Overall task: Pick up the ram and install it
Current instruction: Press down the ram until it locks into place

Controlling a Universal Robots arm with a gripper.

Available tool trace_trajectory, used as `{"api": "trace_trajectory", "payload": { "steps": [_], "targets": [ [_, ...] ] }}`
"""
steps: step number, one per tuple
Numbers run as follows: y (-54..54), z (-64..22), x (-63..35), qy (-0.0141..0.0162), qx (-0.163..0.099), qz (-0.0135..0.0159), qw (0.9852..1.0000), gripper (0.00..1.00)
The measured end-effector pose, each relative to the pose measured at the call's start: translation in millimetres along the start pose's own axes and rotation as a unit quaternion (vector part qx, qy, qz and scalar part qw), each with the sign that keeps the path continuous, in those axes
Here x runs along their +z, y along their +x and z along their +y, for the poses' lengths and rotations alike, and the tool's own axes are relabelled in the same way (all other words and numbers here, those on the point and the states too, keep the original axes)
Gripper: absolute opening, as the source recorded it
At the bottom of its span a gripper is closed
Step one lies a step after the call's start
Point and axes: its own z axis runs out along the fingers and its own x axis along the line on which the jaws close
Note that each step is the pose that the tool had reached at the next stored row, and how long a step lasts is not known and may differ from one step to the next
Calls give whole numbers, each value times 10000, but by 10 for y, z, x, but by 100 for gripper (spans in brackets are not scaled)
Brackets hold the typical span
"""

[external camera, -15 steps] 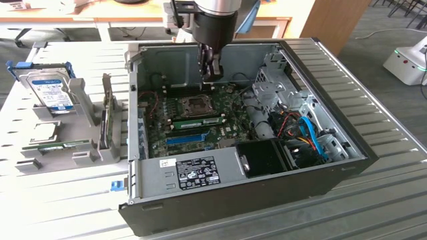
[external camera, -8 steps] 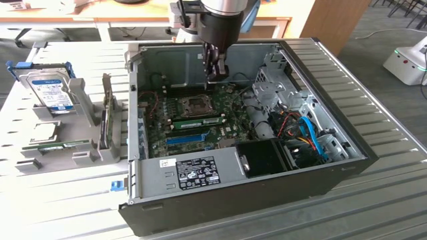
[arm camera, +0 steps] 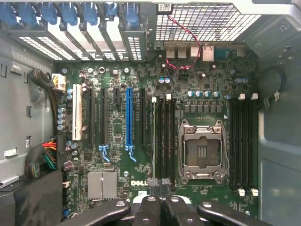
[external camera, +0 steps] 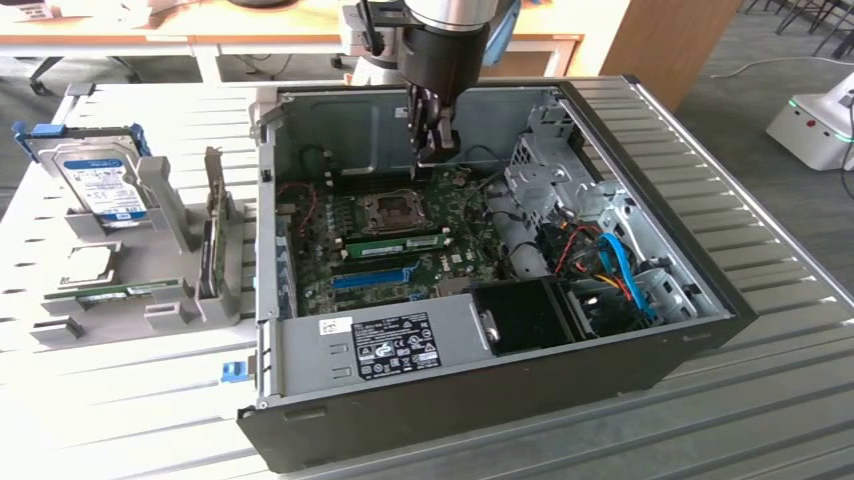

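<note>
Hovering shut, hand (external camera: 437,150) above seated ram (external camera: 400,241).

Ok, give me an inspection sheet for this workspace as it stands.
Surface: ribbed metal table carrying an open PC case.
Job's things: ram stands in a slot beside the CPU socket.
Clutter: grey fixture holding a hard drive and a second green stick.
Hand: hand shut, holding nothing, inside the case above the board.
Cables: blue cables in the case's corner.
Surroundings: wooden desks, white machine on the floor.
</note>
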Motion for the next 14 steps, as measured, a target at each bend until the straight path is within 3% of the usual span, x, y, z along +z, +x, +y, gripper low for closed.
{"api": "trace_trajectory", "payload": {
  "steps": [9, 14],
  "targets": [
    [0, 0, 0, 0, 24, 0, 10000, 11],
    [0, 5, 2, 0, 197, -5, 9998, 11]
  ]
}}
